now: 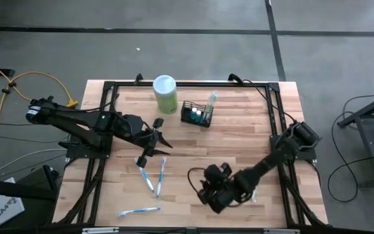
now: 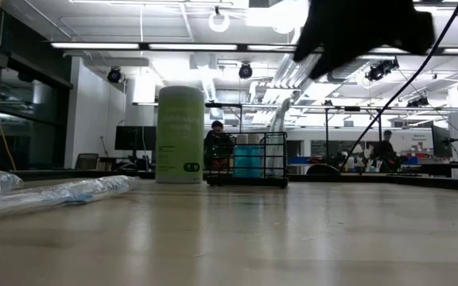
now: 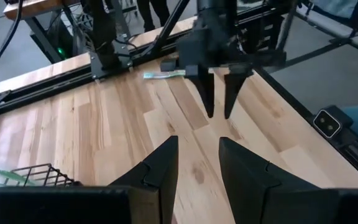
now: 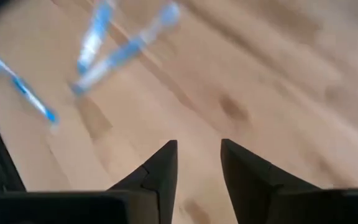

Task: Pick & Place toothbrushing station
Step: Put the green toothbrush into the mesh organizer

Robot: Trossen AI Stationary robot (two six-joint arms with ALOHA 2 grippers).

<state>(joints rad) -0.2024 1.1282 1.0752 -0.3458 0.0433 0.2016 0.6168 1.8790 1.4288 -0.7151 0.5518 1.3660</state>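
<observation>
Standing by: table (image 1: pixel 252 123) first, its middle bare so both arms have room. Toothbrushing station (image 1: pixel 196 114) sits far-centre, just right of the green canister (image 1: pixel 165 93), nothing gripping it. Left gripper (image 1: pixel 156 140) hovers left-centre, fingers apart and empty. Right gripper (image 1: pixel 202 187) near-centre, fingers apart with nothing between, over bare wood, clear of the loose toothbrushes (image 1: pixel 152 177) near-left.

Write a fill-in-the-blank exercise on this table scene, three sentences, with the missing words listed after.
1. The pale green canister carries a ____ lid.
2. The black wire-mesh basket stands to the ____ of the canister in the high view.
3. Loose toothbrushes lying on the wooden table number ____.

Missing words: white; right; three
</observation>
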